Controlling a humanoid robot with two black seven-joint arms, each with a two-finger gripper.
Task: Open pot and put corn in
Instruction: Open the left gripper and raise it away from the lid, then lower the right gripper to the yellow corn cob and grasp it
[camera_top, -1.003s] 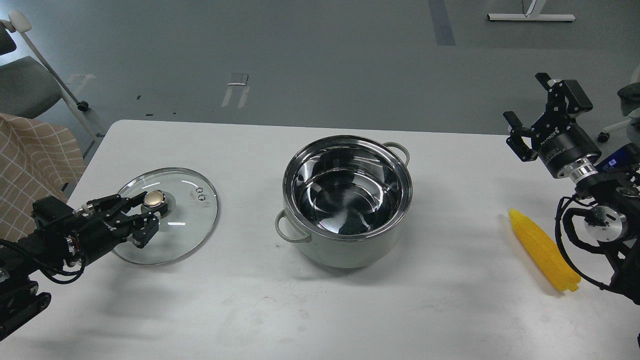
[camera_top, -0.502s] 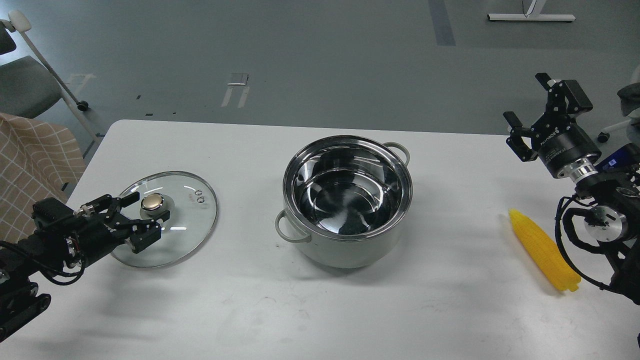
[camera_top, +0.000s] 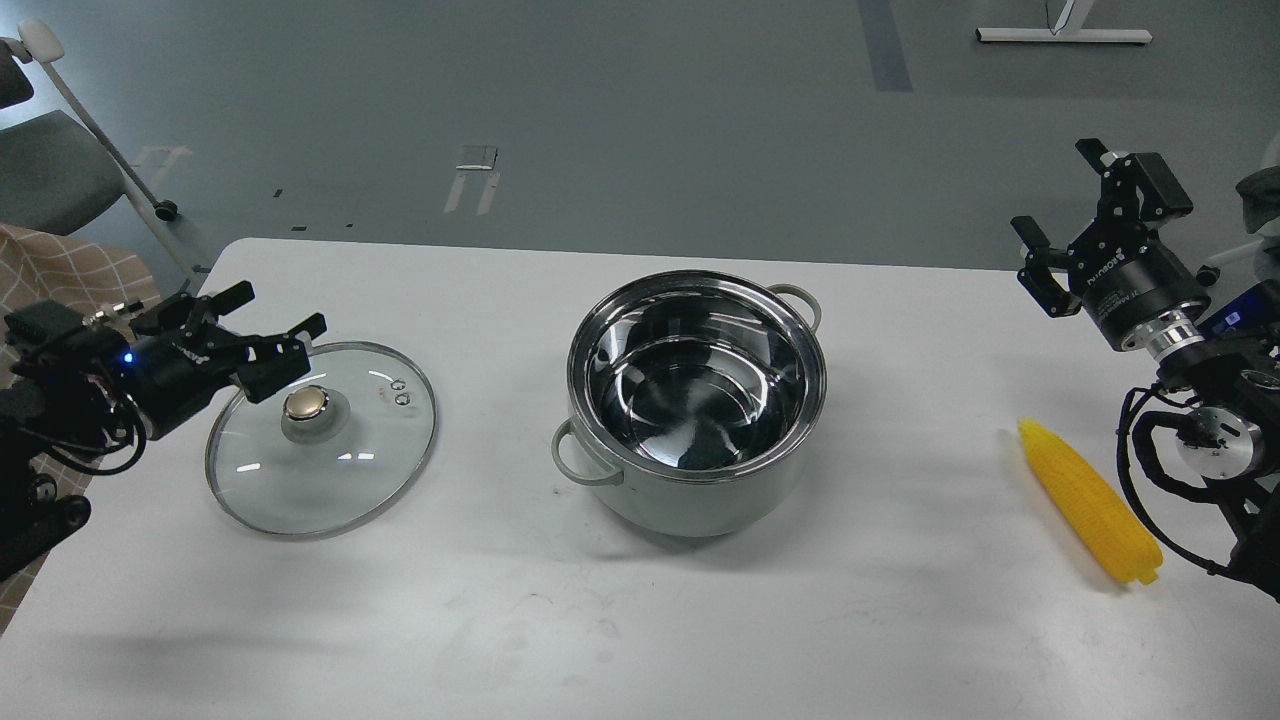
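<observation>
The pale grey-green pot (camera_top: 700, 500) stands uncovered in the middle of the table, its shiny steel inside empty. Its glass lid (camera_top: 320, 440) with a brass knob lies flat on the table to the left. My left gripper (camera_top: 270, 330) is open and empty, raised above the lid's far left edge, apart from the knob. The yellow corn (camera_top: 1088, 500) lies on the table at the right, pointing away from me. My right gripper (camera_top: 1058, 205) is open and empty, held high beyond the corn at the table's far right.
The white table (camera_top: 640, 620) ends in a far edge behind the pot. A grey chair (camera_top: 50, 170) and a checked cloth (camera_top: 60, 275) are off the table's left side. Grey floor lies beyond.
My left gripper let go of the lid's knob, opened and lifted up and back to the left. The lid now lies flat. The right gripper hardly moved.
</observation>
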